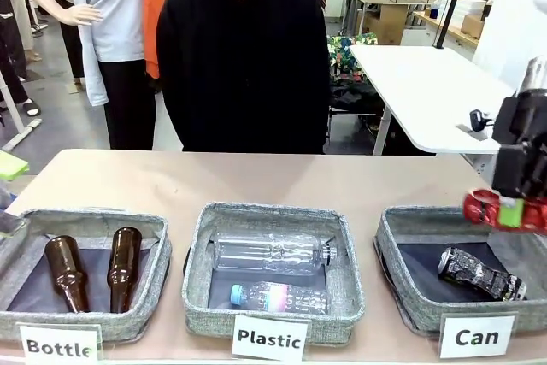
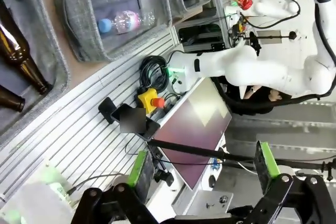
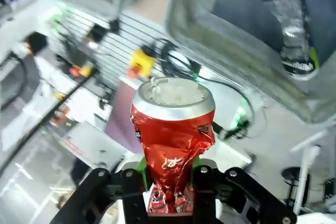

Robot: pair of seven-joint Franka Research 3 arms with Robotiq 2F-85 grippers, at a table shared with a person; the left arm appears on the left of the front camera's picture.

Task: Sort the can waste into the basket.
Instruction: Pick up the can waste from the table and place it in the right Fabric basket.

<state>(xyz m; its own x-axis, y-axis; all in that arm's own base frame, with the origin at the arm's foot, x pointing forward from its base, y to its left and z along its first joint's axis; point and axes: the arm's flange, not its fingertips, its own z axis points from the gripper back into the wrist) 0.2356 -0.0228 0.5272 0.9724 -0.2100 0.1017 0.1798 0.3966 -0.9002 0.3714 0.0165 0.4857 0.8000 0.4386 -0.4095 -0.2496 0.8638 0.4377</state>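
Your right gripper (image 3: 169,190) has its fingers clenched on the crushed red can (image 3: 172,142), above the Can basket's (image 1: 408,221) right edge; left fingers (image 2: 265,158) spread, empty. The black-and-silver can (image 1: 481,273) lies inside that basket, at the bench's right end.

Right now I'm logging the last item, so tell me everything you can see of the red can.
The red can is crushed thin metal, creased down its body, with a silver rim and top. The right gripper is shut on its middle, green-padded fingers on both sides. In the front view it hangs above the near right edge of the Can basket, not inside yet.
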